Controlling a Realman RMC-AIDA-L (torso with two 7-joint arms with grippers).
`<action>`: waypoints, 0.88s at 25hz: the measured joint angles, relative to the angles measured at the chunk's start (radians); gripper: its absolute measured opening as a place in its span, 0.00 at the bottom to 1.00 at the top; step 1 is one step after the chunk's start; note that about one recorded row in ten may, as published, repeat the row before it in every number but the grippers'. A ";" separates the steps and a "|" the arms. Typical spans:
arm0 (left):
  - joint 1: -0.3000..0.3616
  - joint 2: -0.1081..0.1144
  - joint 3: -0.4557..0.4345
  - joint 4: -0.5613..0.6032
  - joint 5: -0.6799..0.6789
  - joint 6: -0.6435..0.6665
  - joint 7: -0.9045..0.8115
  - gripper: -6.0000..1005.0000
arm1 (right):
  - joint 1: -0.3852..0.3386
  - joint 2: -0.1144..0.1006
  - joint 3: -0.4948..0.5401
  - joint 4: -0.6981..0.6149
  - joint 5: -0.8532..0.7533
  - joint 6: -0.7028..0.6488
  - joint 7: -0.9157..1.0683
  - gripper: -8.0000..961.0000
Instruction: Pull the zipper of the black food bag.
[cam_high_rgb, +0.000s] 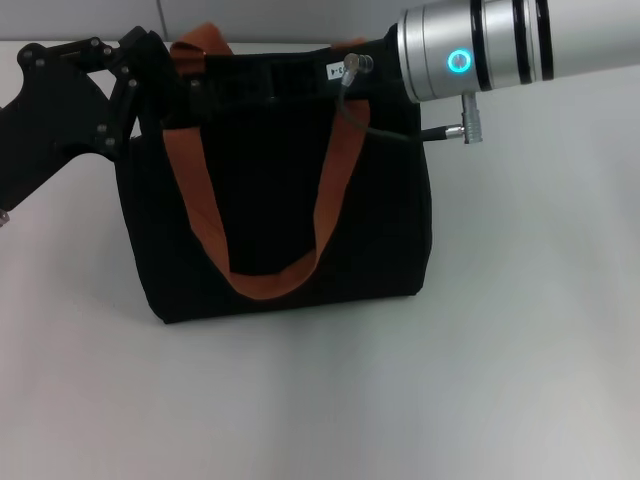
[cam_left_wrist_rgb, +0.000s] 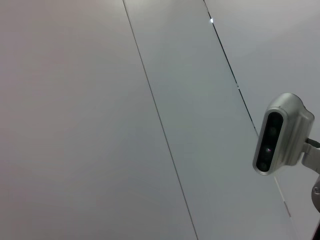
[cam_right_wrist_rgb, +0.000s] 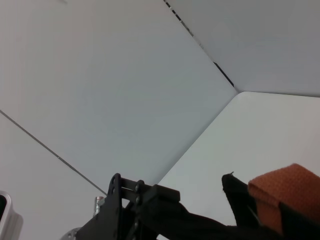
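A: Head view?
B: A plain white desk carries the large boxy black fabric food bag with orange-brown webbing handles, near the far edge. The black left tool touches the bag's top left corner; the right tool is just right of it, hard to see against the black bag. Grip unclear for both; zipper unseen.
A: Wrist views?
B: Left: pale wall panels, a grey camera. Right: the bag's top, one handle.

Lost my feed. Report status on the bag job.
Left gripper at black food bag's top left corner; right gripper just right of it, hard to see against the bag. Zipper not visible. Nothing blocking.
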 joint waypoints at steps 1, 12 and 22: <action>0.000 0.000 0.000 0.000 0.000 0.000 0.000 0.03 | 0.001 0.000 0.000 -0.001 0.001 -0.002 0.000 0.48; -0.003 -0.001 0.000 -0.015 0.000 -0.015 0.005 0.03 | -0.013 -0.002 0.008 -0.009 0.022 -0.033 0.000 0.49; -0.010 -0.002 0.000 -0.021 -0.001 -0.011 0.000 0.03 | 0.001 -0.005 -0.009 -0.008 0.015 -0.010 -0.003 0.49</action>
